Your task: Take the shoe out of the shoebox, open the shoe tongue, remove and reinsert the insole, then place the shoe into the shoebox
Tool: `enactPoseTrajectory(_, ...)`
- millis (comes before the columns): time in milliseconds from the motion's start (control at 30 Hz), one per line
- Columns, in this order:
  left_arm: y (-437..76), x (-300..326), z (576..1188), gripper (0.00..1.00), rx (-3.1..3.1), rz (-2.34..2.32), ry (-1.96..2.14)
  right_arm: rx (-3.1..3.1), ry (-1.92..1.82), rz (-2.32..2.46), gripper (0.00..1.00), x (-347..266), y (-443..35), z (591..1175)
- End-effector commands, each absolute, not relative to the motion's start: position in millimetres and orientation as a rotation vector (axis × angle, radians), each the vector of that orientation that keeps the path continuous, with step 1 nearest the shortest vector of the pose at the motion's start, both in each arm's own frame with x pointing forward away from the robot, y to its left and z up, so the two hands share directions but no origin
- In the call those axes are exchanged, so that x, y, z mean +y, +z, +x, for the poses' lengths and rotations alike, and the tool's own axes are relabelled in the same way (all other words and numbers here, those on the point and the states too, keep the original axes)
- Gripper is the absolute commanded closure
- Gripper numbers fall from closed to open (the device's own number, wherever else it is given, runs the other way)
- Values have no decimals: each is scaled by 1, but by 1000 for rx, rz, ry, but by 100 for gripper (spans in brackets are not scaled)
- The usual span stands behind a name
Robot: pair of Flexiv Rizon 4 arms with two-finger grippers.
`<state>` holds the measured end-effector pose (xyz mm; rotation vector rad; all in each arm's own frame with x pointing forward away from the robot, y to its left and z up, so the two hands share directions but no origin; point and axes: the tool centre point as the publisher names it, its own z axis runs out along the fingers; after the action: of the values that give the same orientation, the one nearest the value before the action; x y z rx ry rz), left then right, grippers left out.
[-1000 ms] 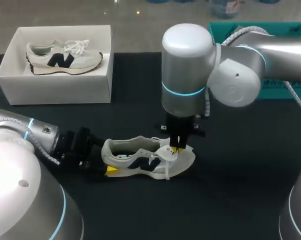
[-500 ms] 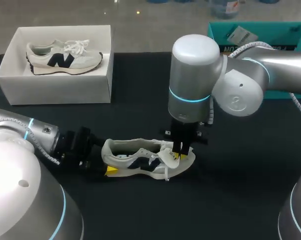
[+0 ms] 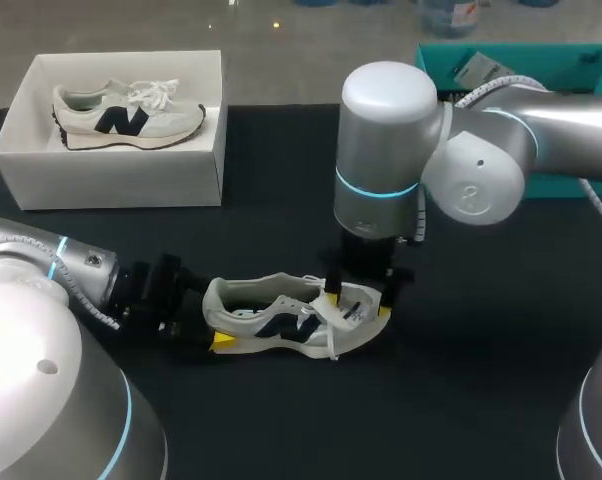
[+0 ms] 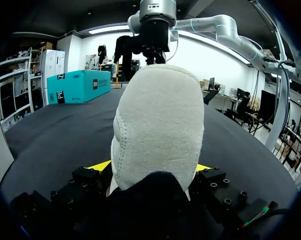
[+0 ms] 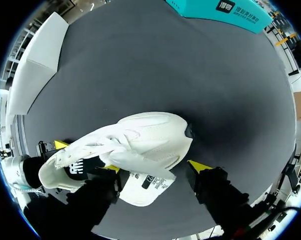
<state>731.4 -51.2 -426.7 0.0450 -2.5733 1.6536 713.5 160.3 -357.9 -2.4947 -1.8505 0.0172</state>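
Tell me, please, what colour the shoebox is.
White; the cardboard shoebox shows best in head view.

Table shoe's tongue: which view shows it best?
Right wrist view: the tongue, label showing, sits between the right claw's open fingers. Head view: the right arm partly hides it. Left wrist view: only the shoe's heel.

A black tabletop point(image 3: 481, 340) is seen. A white shoebox point(image 3: 111, 180) is placed on it at the far left. A white shoe point(image 3: 281, 320) is laid near the front middle, well apart from the shoebox. A teal box point(image 3: 591, 58) is set at the far right.
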Motion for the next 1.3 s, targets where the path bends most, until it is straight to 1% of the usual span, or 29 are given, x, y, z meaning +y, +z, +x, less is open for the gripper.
enactPoseTrajectory(33, -429, -53, 732, 100, -2575, 46, 1651, -1695, -7, -2681, 0, 171, -338, 708)
enactPoseTrajectory(500, -429, -53, 732, 100, -2575, 46, 1651, -1883, -139, -2639, 0, 195, -278, 721)
enactPoseTrajectory(700, -429, -53, 732, 100, -2575, 46, 1651, -2181, -235, -2319, 0, 216, -254, 731)
enactPoseTrajectory(767, -429, -53, 732, 100, -2575, 46, 1651, -2256, -217, -2216, 0, 226, -251, 732)
enactPoseTrajectory(1233, -429, -53, 732, 100, -2575, 46, 1651, -2233, -211, -2238, 0, 227, -251, 734)
enactPoseTrajectory(1300, -429, -53, 732, 100, -2575, 46, 1651, -2517, -281, -1991, 0, 235, -249, 741)
